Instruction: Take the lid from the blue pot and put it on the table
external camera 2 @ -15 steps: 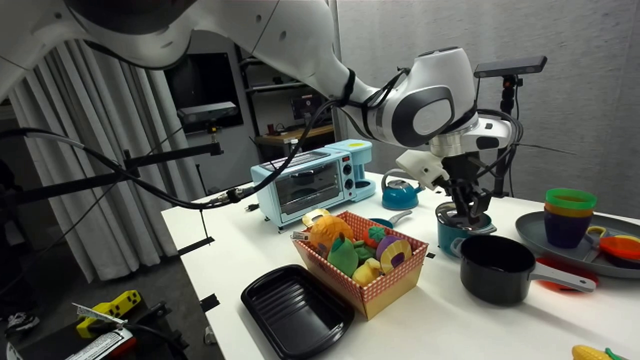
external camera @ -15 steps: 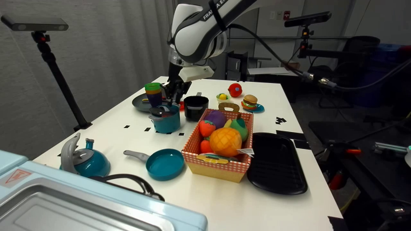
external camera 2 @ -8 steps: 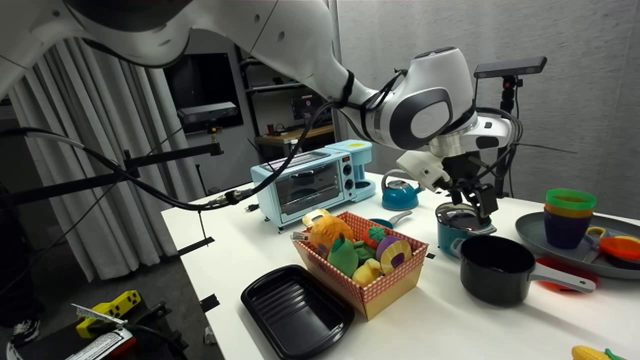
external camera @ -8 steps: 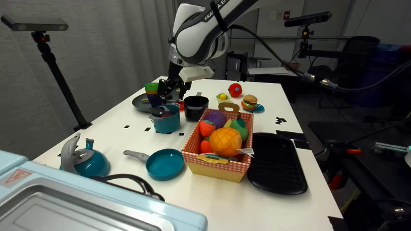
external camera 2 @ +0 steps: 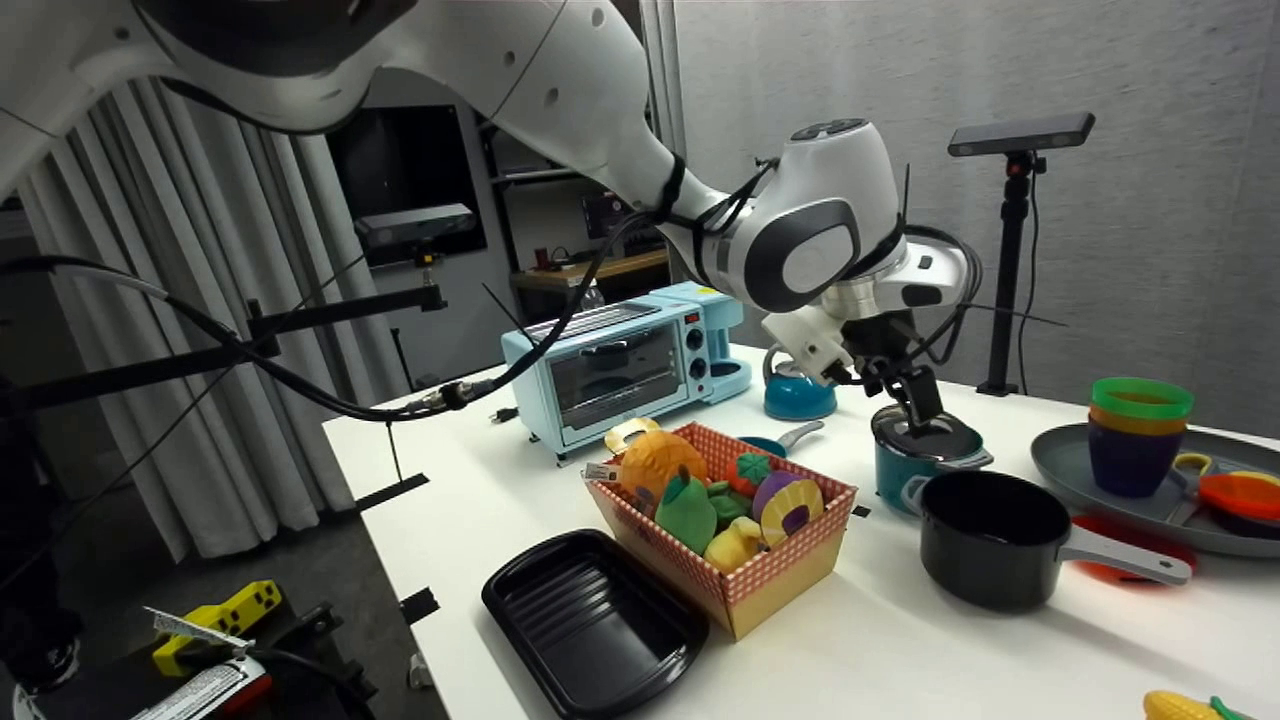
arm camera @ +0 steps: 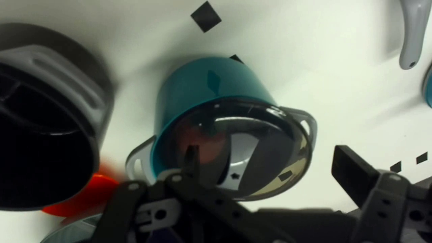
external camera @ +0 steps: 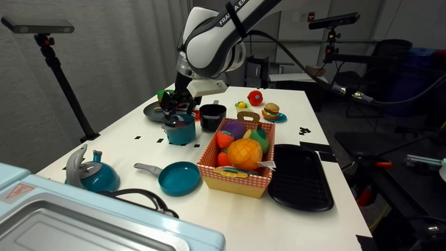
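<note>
Aligning for a grasp seems the step: the black 2-fingered hand (arm camera: 266,161) is spread above the round, dark see-through lid (arm camera: 244,145) on the squat teal-blue pot (arm camera: 197,86), mid-frame in the wrist view; centring, then pinching should follow.

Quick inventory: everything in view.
table: 1, white, centre
blue pot: 1, teal, on table
lid: 1, greyish, on blue pot
saucepan: 1, black, beside blue pot
basket: 1, red check, holding toy produce, on table
tray: 1, black, beside basket
skillet: 1, blue, near basket
oven: 1, pale blue, on table
kettle: 1, blue, near oven
platter: 1, grey, near saucepan
cups: 3 visible, green, orange, purple, on platter
burger: 1, brown, on blue plate
bowl: 1, pale, near burger
round toy: 1, red, near bowl
corn: 1, yellow, on table
cameras: at least 2, dark, on stands
arm: 1, white, above table
end effector: 1, black, open, over lid
</note>
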Controlling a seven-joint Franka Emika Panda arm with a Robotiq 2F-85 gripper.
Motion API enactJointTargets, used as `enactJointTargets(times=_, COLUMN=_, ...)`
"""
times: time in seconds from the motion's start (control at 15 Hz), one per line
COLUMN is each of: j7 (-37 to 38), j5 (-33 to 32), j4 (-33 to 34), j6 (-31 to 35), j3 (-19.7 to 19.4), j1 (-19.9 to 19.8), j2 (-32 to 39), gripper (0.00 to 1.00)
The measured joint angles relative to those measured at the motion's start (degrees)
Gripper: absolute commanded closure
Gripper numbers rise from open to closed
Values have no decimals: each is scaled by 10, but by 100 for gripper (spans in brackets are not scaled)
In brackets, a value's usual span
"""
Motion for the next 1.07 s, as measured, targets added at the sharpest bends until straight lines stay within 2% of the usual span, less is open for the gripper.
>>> enactJointTargets(times=0.4, j7=0, j5=2, j4=-8, j6=20, j3=5, j1=11, j2=0, gripper=0)
enactJointTargets(times=1.07, j7=-12, j5=2, j4=1, j6=19, j3=4, j1=-28, j2=0, gripper=0)
